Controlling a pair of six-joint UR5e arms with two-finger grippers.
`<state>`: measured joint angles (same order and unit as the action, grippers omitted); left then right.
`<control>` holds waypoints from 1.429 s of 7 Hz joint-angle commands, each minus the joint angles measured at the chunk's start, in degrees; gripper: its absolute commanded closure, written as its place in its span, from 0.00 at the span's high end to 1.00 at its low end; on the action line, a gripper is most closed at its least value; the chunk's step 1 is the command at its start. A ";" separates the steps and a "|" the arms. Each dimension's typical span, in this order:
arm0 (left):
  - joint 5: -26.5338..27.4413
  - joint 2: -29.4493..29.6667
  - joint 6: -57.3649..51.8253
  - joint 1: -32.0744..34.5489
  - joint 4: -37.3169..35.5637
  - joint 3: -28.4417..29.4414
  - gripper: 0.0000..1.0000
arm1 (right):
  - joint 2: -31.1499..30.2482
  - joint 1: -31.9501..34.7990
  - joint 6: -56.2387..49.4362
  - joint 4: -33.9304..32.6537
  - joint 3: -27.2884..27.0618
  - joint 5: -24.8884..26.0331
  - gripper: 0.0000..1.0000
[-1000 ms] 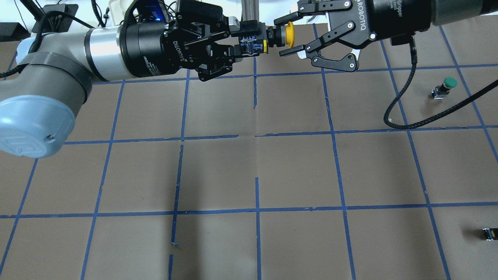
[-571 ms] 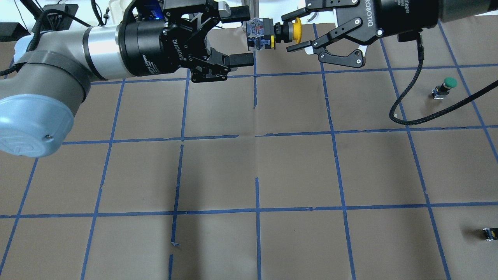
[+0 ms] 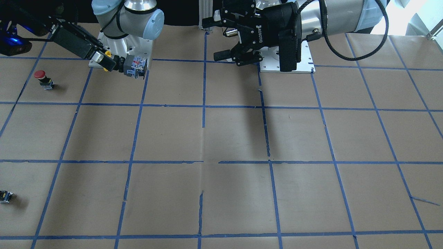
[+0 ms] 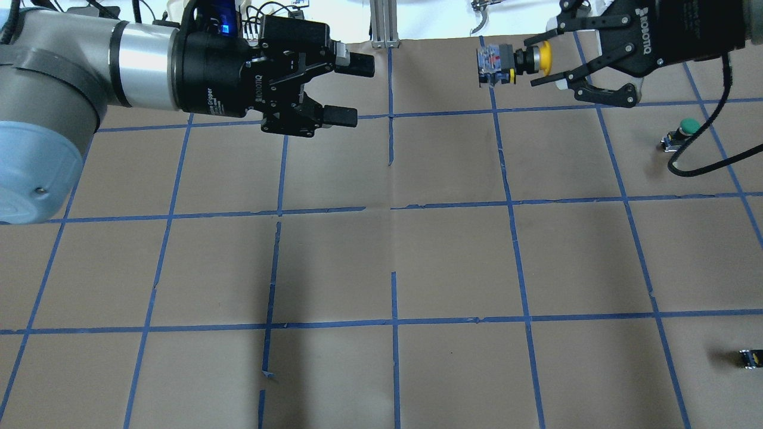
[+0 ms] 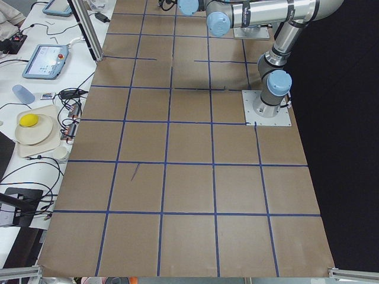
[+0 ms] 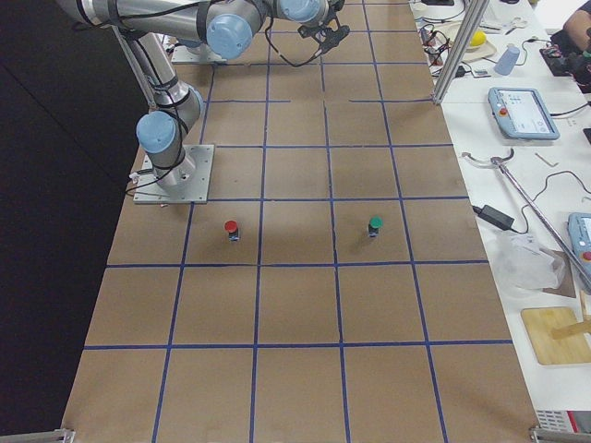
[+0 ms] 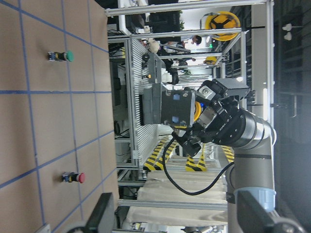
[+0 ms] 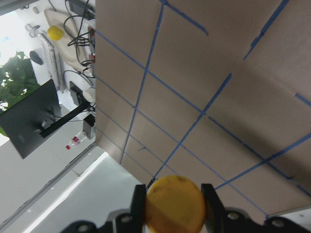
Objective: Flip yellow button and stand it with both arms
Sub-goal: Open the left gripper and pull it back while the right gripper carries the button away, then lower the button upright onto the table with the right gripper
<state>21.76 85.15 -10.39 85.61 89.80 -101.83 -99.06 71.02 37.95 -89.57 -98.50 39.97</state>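
Observation:
My right gripper (image 4: 534, 61) is shut on the yellow button (image 4: 541, 56) at its cap and neck. It holds the button tilted in the air, with the grey body (image 4: 495, 65) pointing toward my left arm. The front-facing view shows the same grip (image 3: 110, 62), with the button (image 3: 134, 65) above the table. In the right wrist view the yellow cap (image 8: 175, 204) sits between the fingers. My left gripper (image 4: 356, 89) is open and empty, well apart from the button; it also shows in the front-facing view (image 3: 214, 37).
A green-capped button (image 4: 682, 132) stands at the right of the table in the overhead view. A red-capped button (image 3: 41, 77) stands at the left in the front-facing view. A small black switch body (image 4: 750, 357) lies near the right edge. A black cable (image 4: 703, 161) hangs from my right wrist.
My left gripper opened, let go of the button's body and drew back to the left. My right gripper closed on the cap end and carried the button to the right.

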 commanded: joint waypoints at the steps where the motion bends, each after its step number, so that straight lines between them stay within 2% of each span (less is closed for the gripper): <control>1: 15.97 0.28 0.10 -2.63 0.54 1.97 0.89 | 2.53 -1.05 -12.93 1.06 -0.55 9.22 0.30; 2: 25.96 1.07 0.10 -3.34 0.63 3.03 0.89 | 4.21 -2.80 -22.13 1.07 -0.55 15.34 0.29; 3: 33.71 2.29 0.19 -3.26 0.72 4.52 0.89 | 5.35 -5.25 -32.22 1.24 -0.64 23.06 0.29; 4: 39.97 2.83 0.19 -2.91 0.72 6.10 0.90 | 5.63 -6.58 -44.51 0.81 -0.64 31.05 0.29; 5: 43.42 3.09 0.37 -2.39 0.90 7.85 0.91 | 6.76 -6.94 -53.77 0.19 -0.82 39.14 0.28; 6: 48.07 3.10 0.37 -1.86 1.94 9.35 0.91 | 7.73 -9.04 -57.77 -3.47 -2.64 43.05 0.27; 7: 56.38 3.18 0.37 -0.72 4.22 11.02 0.93 | 8.26 -12.02 -65.91 -11.25 -6.67 43.52 0.27; 8: 61.34 3.45 0.28 -0.45 4.41 12.78 0.94 | 8.27 -15.18 -74.08 -20.29 -11.23 43.53 0.27; 9: 64.87 3.45 0.63 -0.45 6.07 14.10 0.94 | 8.27 -16.86 -80.08 -28.56 -15.10 43.53 0.27; 10: 65.69 3.01 2.81 -0.62 6.34 14.11 0.94 | 8.44 -18.97 -85.79 -33.77 -18.10 43.44 0.27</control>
<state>84.78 88.44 -9.33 85.04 95.30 -88.42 -90.79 54.70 -40.22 -115.32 -112.37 83.38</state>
